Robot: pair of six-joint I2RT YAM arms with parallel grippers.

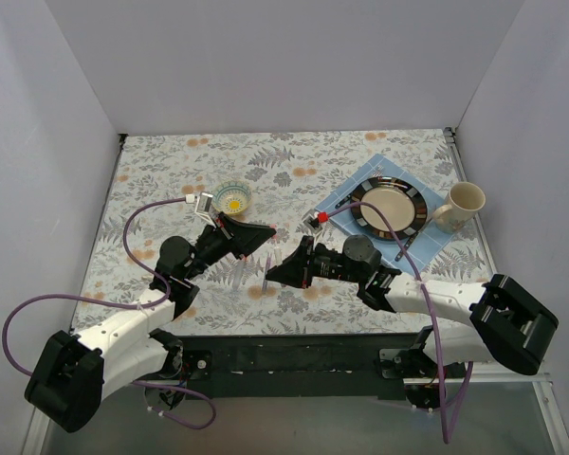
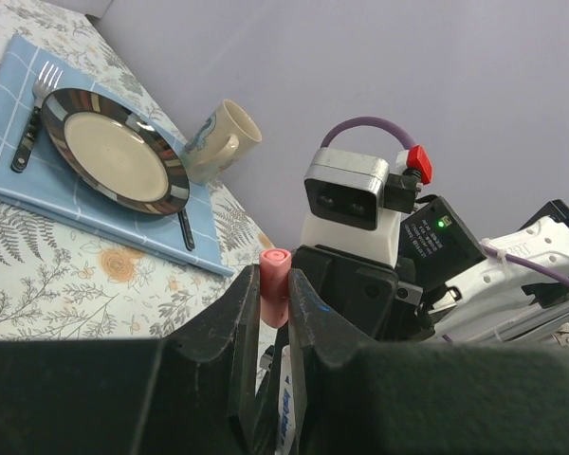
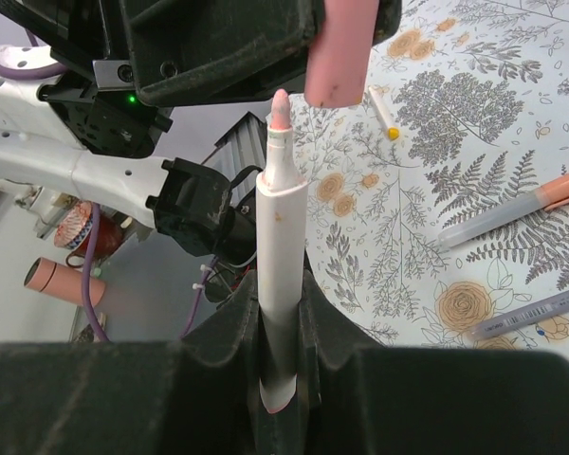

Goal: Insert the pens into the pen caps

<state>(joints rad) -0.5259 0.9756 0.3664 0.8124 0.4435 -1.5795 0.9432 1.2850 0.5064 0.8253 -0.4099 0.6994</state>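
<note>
My left gripper (image 1: 263,238) is shut on a pink pen cap (image 2: 273,283), which sticks out beyond its fingertips; the grip shows in the left wrist view (image 2: 274,296). My right gripper (image 1: 277,272) is shut on a white pen (image 3: 281,246) with a pink tip, gripped in the right wrist view (image 3: 283,284). The two grippers face each other above the table's middle. In the right wrist view the cap (image 3: 339,52) hangs just right of the pen tip and is not over it. A capped orange pen (image 3: 512,209), a purple-grey pen (image 3: 531,313) and a yellow-tipped pen (image 3: 381,109) lie on the table.
A small bowl (image 1: 233,197) stands behind the left gripper. A blue cloth (image 1: 360,180) at the back right bears a striped plate (image 1: 365,220), a fork (image 1: 346,201) and a knife (image 1: 408,245). A cream mug (image 1: 463,204) stands beside it. White walls enclose the table.
</note>
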